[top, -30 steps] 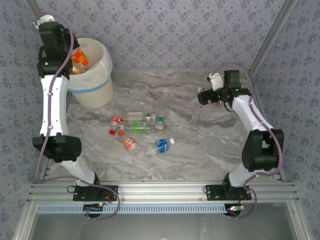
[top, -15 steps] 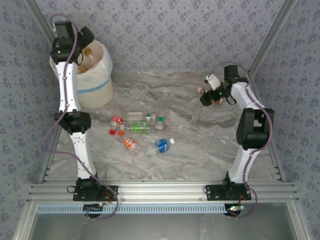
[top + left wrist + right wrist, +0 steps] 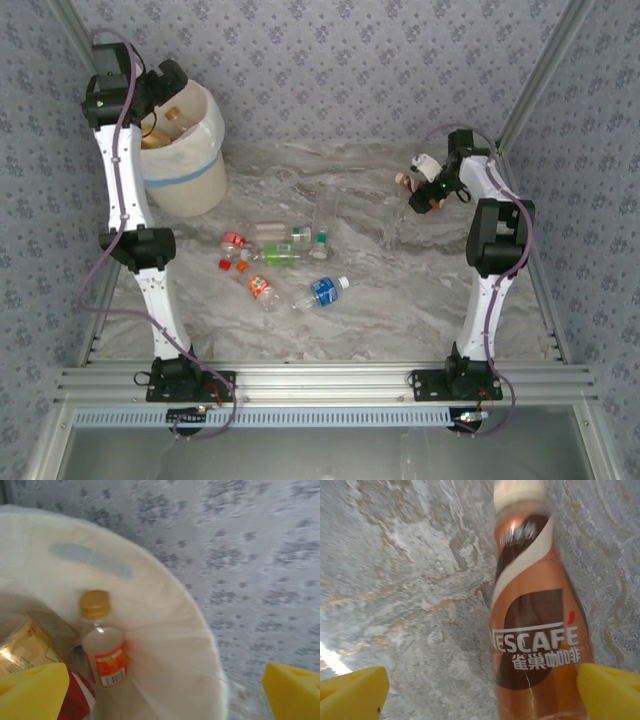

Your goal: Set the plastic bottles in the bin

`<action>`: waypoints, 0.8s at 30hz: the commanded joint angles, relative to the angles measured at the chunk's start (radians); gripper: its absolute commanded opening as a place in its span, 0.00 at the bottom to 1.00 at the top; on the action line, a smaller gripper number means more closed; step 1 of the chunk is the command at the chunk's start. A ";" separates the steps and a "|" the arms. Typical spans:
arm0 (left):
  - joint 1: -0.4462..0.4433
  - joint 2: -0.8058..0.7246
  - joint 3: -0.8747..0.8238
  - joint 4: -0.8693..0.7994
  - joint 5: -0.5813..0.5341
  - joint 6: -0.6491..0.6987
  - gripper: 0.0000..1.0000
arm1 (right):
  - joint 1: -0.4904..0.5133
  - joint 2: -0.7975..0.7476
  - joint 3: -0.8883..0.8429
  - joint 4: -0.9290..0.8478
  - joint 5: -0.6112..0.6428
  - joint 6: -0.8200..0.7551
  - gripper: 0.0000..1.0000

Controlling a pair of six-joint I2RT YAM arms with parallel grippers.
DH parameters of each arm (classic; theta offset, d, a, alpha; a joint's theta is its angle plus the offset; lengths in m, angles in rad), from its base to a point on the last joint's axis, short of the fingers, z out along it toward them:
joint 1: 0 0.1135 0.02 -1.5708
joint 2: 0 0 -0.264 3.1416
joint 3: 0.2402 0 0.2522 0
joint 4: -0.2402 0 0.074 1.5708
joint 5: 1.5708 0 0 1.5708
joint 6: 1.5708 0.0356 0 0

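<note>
Left gripper (image 3: 161, 692) is hovering wide open, empty, over bin (image 3: 192, 178) at worktop (image 3: 400, 300) far left corner, bottles (image 3: 103, 652) lying inside. Right gripper (image 3: 482, 692) is sitting wide open around coffee bottle (image 3: 537, 630) near far right edge. Loose bottles (image 3: 282, 256) are lying left of centre.

Table (image 3: 420, 300): grey-veined marble top.
Bin (image 3: 195, 185): cream, blue-banded, standing at ten o'clock.
Plastic bottles (image 3: 270, 232): loose cluster lying toward nine o'clock, near centre. It includes:
- red-capped bottle (image 3: 233, 240)
- green-label bottle (image 3: 280, 256)
- clear bottle (image 3: 324, 212)
- orange-label bottle (image 3: 262, 290)
- blue-label bottle (image 3: 322, 291)

Brown Nescafé bottle (image 3: 540, 630): on the marble at two o'clock.
</note>
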 commanded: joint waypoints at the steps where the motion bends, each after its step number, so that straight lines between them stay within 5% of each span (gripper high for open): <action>1: -0.008 -0.110 0.006 -0.015 0.088 0.035 1.00 | -0.009 0.060 0.075 -0.072 0.039 -0.049 0.98; 10: -0.052 -0.248 -0.185 0.038 0.093 0.078 1.00 | -0.014 0.133 0.134 -0.083 0.074 -0.042 0.96; 17: -0.104 -0.416 -0.534 0.206 0.116 0.068 0.99 | 0.013 0.183 0.132 -0.059 0.107 -0.024 0.88; 21: -0.135 -0.550 -0.790 0.361 0.144 0.035 0.99 | 0.015 0.142 0.095 0.002 0.115 0.025 0.65; 24: -0.155 -0.633 -0.959 0.507 0.180 -0.027 1.00 | 0.024 0.101 0.059 0.015 0.118 0.042 0.59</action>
